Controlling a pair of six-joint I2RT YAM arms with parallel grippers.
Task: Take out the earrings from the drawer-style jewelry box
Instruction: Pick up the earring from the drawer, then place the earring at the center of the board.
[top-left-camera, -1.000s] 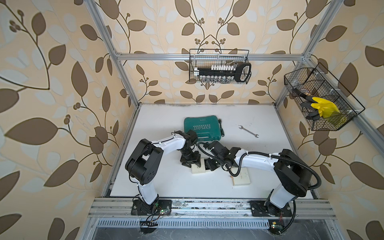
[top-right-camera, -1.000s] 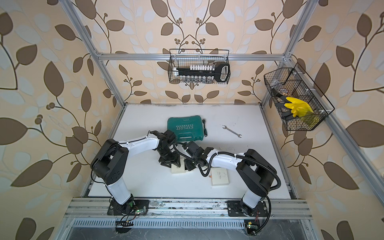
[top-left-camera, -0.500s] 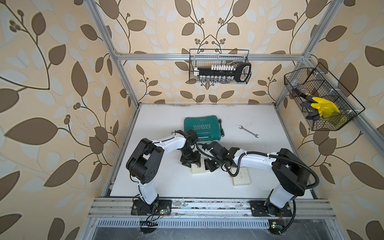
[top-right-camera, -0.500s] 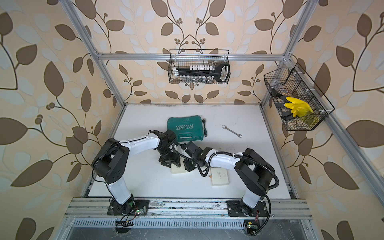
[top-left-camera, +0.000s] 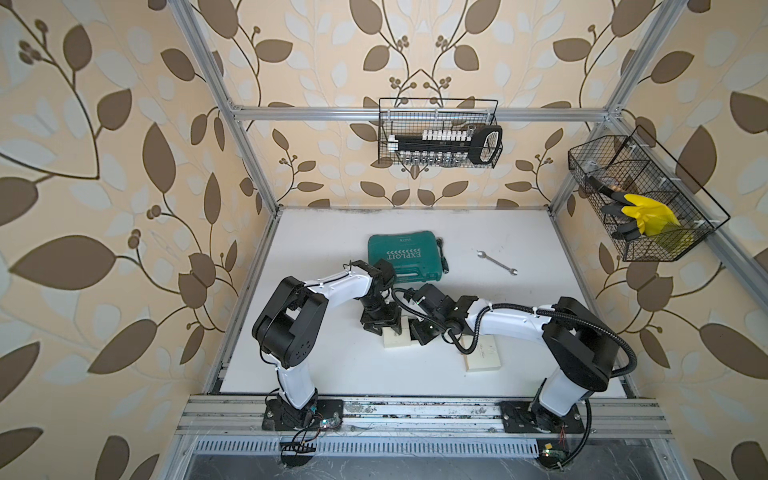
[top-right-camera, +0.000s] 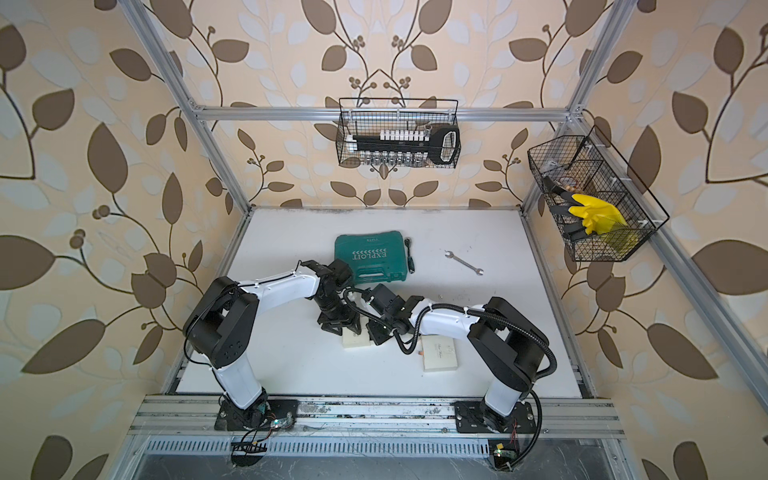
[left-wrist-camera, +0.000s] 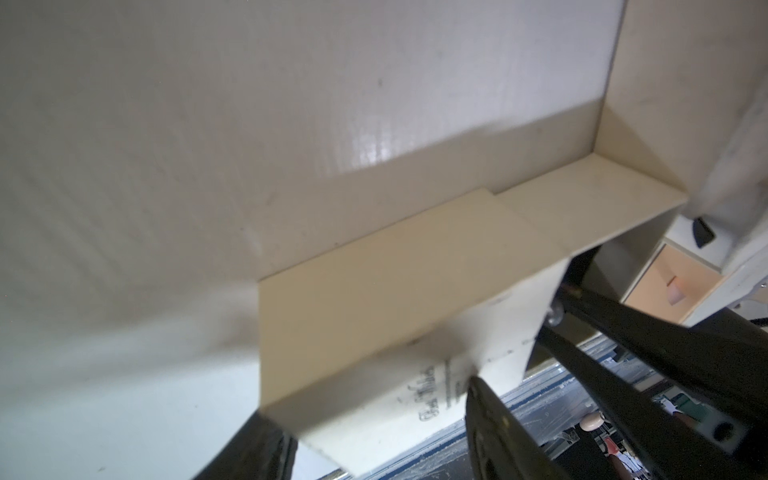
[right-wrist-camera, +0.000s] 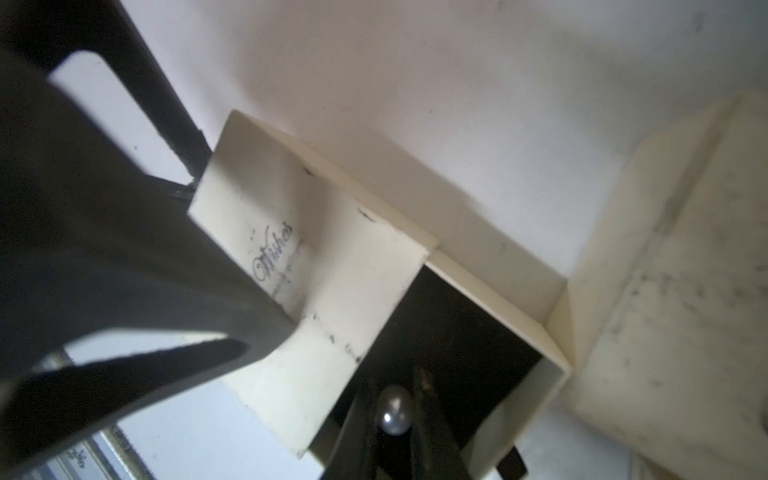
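Note:
The cream drawer-style jewelry box (top-left-camera: 397, 338) (top-right-camera: 356, 341) lies on the white table between both arms. My left gripper (left-wrist-camera: 374, 436) (top-left-camera: 379, 326) is part open at its outer sleeve (left-wrist-camera: 374, 291), one finger over the top and one at the end. The drawer (right-wrist-camera: 557, 345) is slid out and shows a black lining. My right gripper (right-wrist-camera: 395, 380) (top-left-camera: 420, 332) reaches into it and is shut on one earring (right-wrist-camera: 394, 411), a small pearly, glinting bead held between the two fingertips. No other earrings show.
A second cream box (top-left-camera: 484, 353) (top-right-camera: 440, 354) lies just right of the right wrist. Behind the arms are a green tool case (top-left-camera: 403, 257) and a silver wrench (top-left-camera: 496, 262). Wire baskets (top-left-camera: 438, 139) (top-left-camera: 640, 199) hang on the back and right walls.
The right arm has edged slightly toward the box. The left arm and the box have not moved.

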